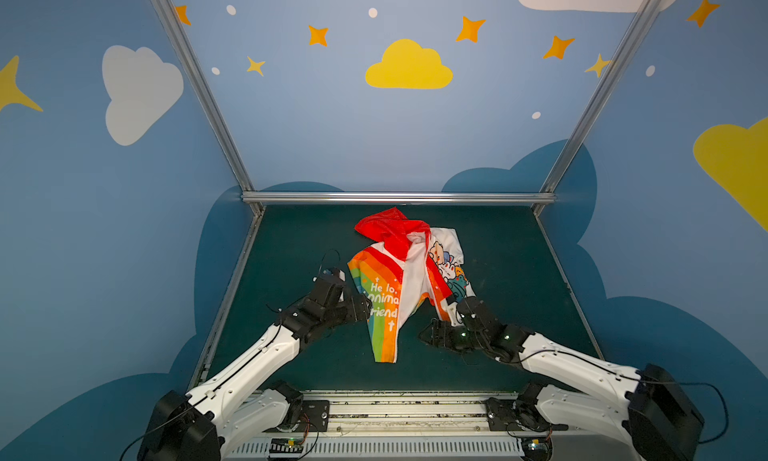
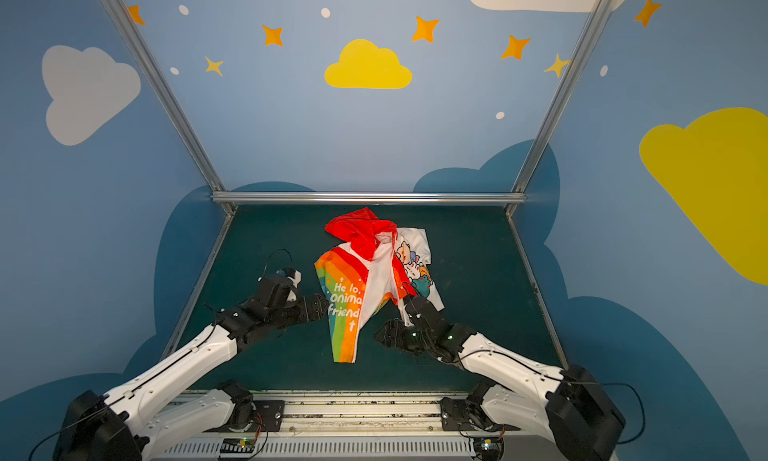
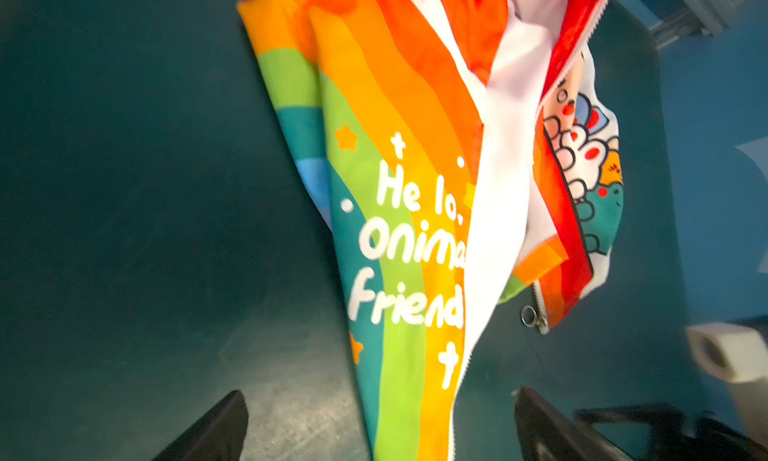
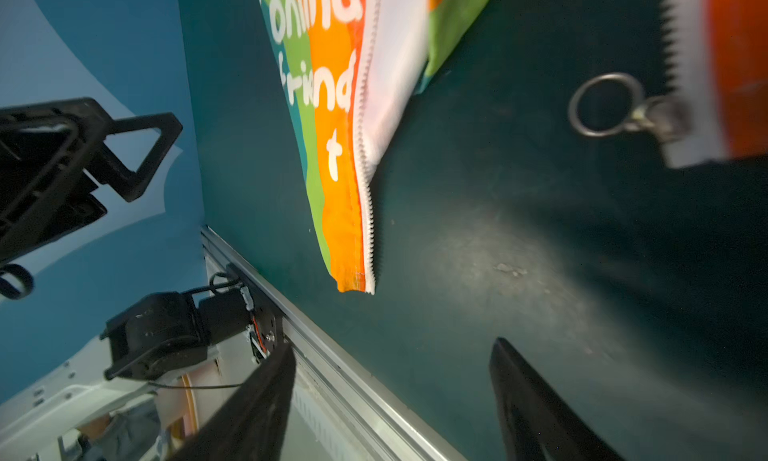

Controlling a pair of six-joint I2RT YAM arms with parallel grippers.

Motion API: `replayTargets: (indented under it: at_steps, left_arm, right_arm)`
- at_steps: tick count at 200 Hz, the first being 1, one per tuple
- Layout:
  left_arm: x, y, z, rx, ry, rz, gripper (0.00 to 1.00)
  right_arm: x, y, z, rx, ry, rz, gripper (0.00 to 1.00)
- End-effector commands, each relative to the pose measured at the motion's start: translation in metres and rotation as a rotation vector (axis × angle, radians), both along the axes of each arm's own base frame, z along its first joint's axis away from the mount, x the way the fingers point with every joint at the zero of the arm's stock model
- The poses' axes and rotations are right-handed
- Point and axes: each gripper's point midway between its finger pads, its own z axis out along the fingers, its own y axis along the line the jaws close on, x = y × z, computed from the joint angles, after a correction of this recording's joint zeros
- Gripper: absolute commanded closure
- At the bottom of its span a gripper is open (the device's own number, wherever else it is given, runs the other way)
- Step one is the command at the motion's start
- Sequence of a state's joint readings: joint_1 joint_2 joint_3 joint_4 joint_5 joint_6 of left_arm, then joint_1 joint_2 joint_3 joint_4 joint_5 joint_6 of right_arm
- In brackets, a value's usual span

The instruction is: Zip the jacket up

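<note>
The jacket (image 1: 399, 280) lies open on the green table (image 1: 519, 272), red hood (image 1: 390, 226) at the far end. Its 2 front halves are spread apart, so I judge the zipping has not begun.

The rainbow half stretches toward me, with its row of zipper teeth (image 4: 365, 147) bare along the inner edge. The other half, with the cartoon animals, is folded shorter. The slider with its ring pull (image 4: 602, 105) sits at that half's lower end, well apart from the rainbow half's bottom corner.

My left gripper (image 3: 380, 396) is at the rainbow half with its jaws fully wide and holds nothing. I take it to be there to pin or lift that side. My right gripper (image 4: 392, 355) is near the slider end with its jaws apart and nothing between them, probably lining up to take that corner.

The white lettering (image 3: 409, 247) reads "He lo, onima friend". Folds and the zipper edge seem to swallow some letters. I see no brand tag.
</note>
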State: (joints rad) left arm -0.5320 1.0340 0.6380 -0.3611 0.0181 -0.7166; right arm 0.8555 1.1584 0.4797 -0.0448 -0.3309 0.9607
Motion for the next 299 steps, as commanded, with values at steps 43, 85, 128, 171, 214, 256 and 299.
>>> replayTargets:
  at_steps: [43,85,128,171,214,256,299]
  left_arm:
    - [-0.023,-0.013,-0.007,-0.158,0.068,0.08,0.01]
    - [-0.037,-0.005,-0.012,-0.194,0.075,0.098,0.01]
    - [-0.044,-0.018,0.003,-0.374,0.073,0.103,0.01]
    - [-0.051,-0.007,0.0,-0.341,0.068,0.117,0.01]
    - [-0.051,-0.008,-0.003,-0.34,0.08,0.122,0.01]
    - [-0.05,-0.013,-0.001,-0.351,0.1,0.112,0.01]
    - [-0.054,-0.011,-0.001,-0.35,0.132,0.145,0.01]
  right_arm:
    - [0.013,0.059,-0.004,0.133,-0.031,0.136,0.32]
    - [0.015,0.079,-0.013,0.219,-0.005,0.171,0.33]
    - [0.019,0.099,-0.01,0.326,0.022,0.179,0.26]
    - [0.009,0.111,0.006,0.423,0.011,0.211,0.28]
    - [-0.004,0.115,0.014,0.409,-0.018,0.246,0.42]
    - [-0.005,0.115,0.006,0.406,0.012,0.238,0.56]
    - [0.003,0.106,-0.009,0.353,0.034,0.18,1.0]
